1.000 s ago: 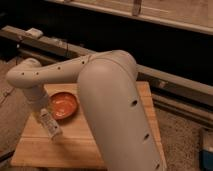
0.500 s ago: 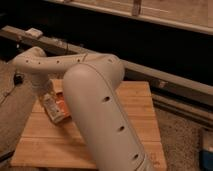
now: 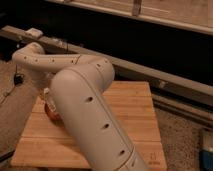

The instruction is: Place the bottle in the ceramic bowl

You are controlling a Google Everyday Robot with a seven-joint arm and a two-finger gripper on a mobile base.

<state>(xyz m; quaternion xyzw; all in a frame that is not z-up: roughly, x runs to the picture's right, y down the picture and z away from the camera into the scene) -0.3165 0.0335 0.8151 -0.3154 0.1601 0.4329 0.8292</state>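
Note:
The ceramic bowl (image 3: 51,112) shows only as a small orange sliver on the left part of the wooden table (image 3: 135,112); my large white arm (image 3: 85,105) covers the rest of it. My gripper (image 3: 47,96) is just above the bowl's left side, mostly hidden behind the arm. The bottle shows only in part, at the gripper, just left of the arm.
A dark metal rail (image 3: 165,82) runs behind the table from upper left to right. A small dark object with a cable (image 3: 18,79) lies on the floor to the left. A blue-and-white thing (image 3: 207,150) sits at the right edge.
The arm has swung further across the view and now covers most of the bowl. The gripper has moved from in front of the bowl to over its left side.

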